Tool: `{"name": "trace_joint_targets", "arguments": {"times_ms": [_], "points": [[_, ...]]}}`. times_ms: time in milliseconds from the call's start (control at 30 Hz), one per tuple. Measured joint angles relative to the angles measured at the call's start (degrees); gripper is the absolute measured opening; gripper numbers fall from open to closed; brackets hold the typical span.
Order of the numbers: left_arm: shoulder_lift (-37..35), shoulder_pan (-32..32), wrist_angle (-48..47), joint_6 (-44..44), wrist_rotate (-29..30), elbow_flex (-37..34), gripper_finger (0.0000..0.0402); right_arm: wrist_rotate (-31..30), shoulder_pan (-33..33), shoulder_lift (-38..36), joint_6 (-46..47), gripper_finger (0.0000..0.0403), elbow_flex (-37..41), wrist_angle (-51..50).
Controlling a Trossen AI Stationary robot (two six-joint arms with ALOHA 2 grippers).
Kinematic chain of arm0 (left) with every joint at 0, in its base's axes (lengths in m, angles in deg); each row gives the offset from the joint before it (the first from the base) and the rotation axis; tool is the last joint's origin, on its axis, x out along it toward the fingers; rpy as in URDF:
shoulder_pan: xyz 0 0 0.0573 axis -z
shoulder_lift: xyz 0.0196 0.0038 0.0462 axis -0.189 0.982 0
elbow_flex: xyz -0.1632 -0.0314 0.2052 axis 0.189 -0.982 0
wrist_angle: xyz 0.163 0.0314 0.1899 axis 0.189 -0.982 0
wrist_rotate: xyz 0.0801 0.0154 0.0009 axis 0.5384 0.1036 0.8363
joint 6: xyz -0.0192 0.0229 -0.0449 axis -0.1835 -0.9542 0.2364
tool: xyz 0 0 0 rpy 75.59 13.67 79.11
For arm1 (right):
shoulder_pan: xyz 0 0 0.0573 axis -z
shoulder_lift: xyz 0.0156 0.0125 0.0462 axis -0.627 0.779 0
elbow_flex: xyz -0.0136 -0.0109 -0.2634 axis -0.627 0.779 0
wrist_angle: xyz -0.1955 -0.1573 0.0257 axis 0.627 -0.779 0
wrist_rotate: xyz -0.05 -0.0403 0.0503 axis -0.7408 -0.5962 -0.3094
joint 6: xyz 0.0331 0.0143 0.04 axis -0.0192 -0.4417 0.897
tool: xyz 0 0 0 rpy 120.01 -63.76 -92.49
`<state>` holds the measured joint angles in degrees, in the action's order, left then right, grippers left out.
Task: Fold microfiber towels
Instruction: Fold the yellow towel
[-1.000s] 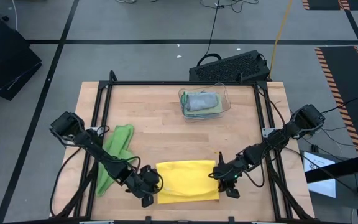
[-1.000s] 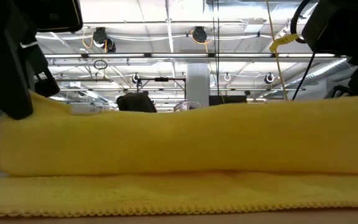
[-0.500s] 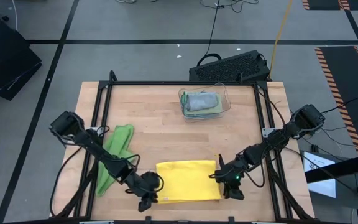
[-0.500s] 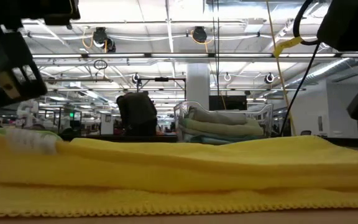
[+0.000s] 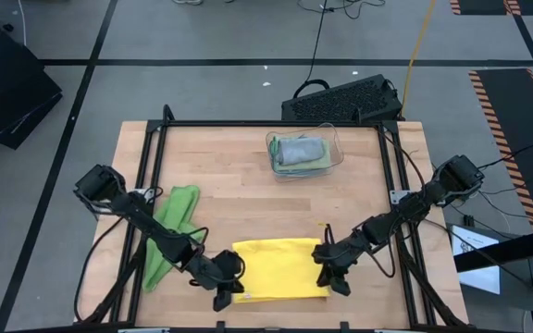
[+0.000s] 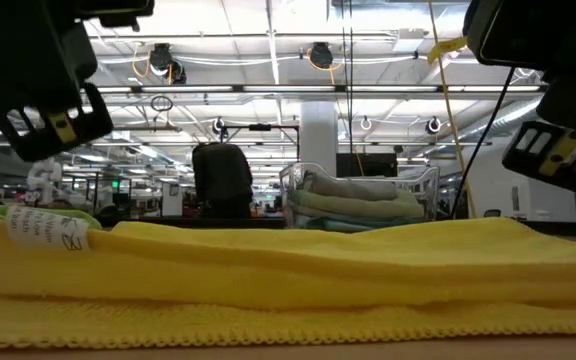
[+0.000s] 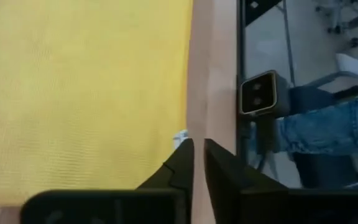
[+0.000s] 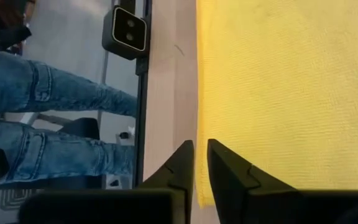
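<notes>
**Two hands flank a folded yellow towel**

Two dark robot arms reach in from the bench's outer edges, and we see their hands at opposite ends of a folded yellow microfiber towel that lies flat near the front edge of the wooden bench. We find the left hand at the towel's left front corner, and its wrist view shows the two dark fingers pressed almost together with only a thin slit between them, nothing caught there, just off the cloth's edge over bare wood. We find the right hand at the towel's right front corner; its fingers likewise stand nearly closed and empty, their tips at the cloth's border.

From bench height we see the yellow towel as a doubled layer filling the foreground, with a white care label sticking up at one end, and both hands hanging above the cloth rather than on it.

We also see a bright green microfiber towel lying crumpled along the left side of the bench, apart from the yellow one. Toward the back sits a wire basket holding folded towels, a grey one uppermost.

Beyond the front edge, both wrist views catch a person's legs in blue jeans.
</notes>
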<state>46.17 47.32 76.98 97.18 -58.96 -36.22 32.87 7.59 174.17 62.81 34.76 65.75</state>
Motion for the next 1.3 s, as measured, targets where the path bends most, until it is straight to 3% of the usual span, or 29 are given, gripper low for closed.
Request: {"name": "trace_joint_targets", "arguments": {"times_ms": [200,433,667,733,867,933,1300], "points": [[4.8,0.0,2.2,-0.6,-3.3,0.1,0.0004,-1.0,-0.2,0.8,0.5,0.0008,3.0,4.3],[8.6,0.1,2.3,0.9,-8.8,0.0,0.0031,-1.4,-1.9,2.8,1.7,0.0002,5.9,10.2],[4.9,-1.9,3.5,3.4,-16.3,0.0,0.0035,-1.0,-4.8,7.2,2.8,0.0002,5.8,18.1],[2.4,-2.4,3.1,4.0,-15.4,0.0,0.0035,-1.5,-5.3,8.8,3.1,0.0002,5.7,18.2],[-0.1,-3.0,5.1,-0.4,-4.4,0.2,0.0035,-1.6,-5.7,11.7,4.2,0.0002,5.2,19.2],[0.6,-3.0,3.6,-3.5,-1.6,0.0,0.0035,-1.6,-5.7,12.4,4.9,0.0002,5.2,19.4],[11.1,-3.0,6.2,-4.7,-11.3,0.1,0.0035,0.0,-5.6,3.1,7.8,0.0002,5.4,10.8]]}}
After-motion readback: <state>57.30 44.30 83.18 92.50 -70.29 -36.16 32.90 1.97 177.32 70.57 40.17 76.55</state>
